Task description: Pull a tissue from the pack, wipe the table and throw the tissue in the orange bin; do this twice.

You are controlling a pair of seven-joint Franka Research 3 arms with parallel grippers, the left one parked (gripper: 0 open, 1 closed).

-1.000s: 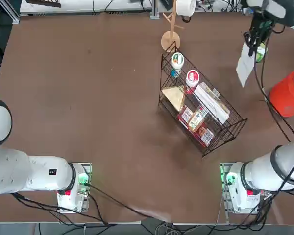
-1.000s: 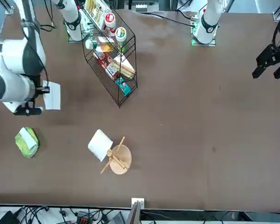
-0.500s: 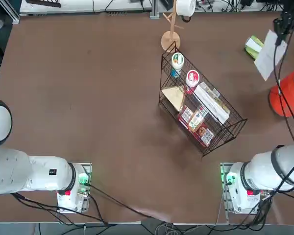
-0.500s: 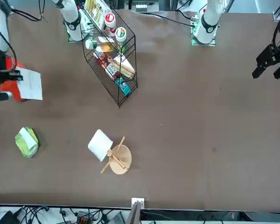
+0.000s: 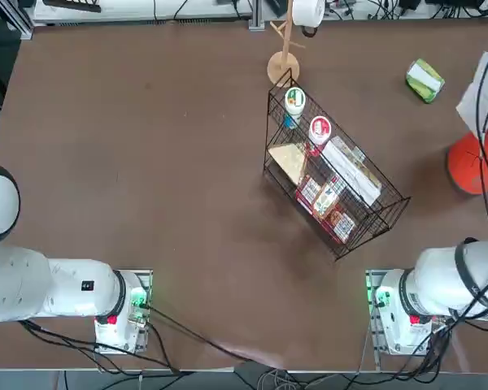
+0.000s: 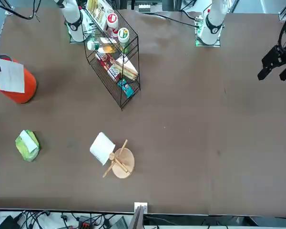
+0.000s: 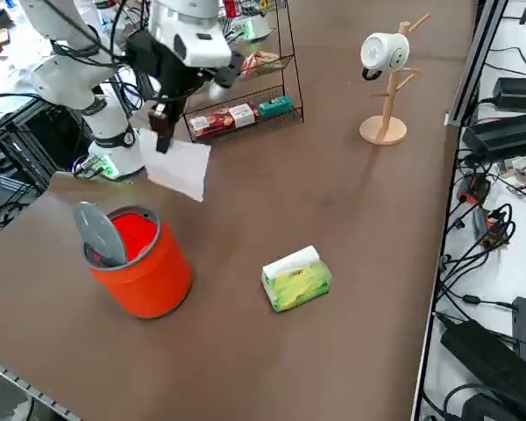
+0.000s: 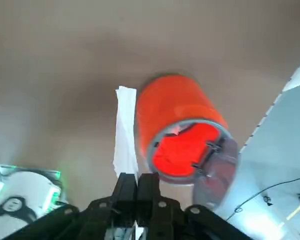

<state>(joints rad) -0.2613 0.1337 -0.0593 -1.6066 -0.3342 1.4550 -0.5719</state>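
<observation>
R GRIPPER HOLDING TISSUE NR ORANGE BIN

R gripper [image 8: 137,182] is closing its fingers tight on a white tissue [image 7: 177,165], pinching it by one edge w/ the rest hanging down as a flat, slightly creased sheet. Arm is reaching over the right side of the table [image 5: 187,162], & the tissue is hanging nr the orange bin [image 7: 149,272]. From overhead it's overlapping the far part of the bin; prob. not touching the rim, but the cables are crossing that view, so hard to be sure.

Bin is standing upright on the table's right side, its grey lid [image 7: 99,235] tilting up & leaving the mouth open. Green pack [image 5: 425,80] is lying on the table at far right, beyond the bin & well apart from it, w/ white tissue showing at its top slot.

Black wire basket [image 5: 335,166] is sitting right of table ctr, left of the bin, running at a slant from far left to near right. It's holding a jar w/ green on its lid [image 5: 295,100], a jar w/ red on its lid [image 5: 320,128] & some packaged goods incl. red-&-white boxes [image 5: 325,203]. Wooden stand [image 7: 386,123] is standing by the table's far edge, just beyond the basket, & a white mug [image 7: 386,51] is hanging on it.
</observation>
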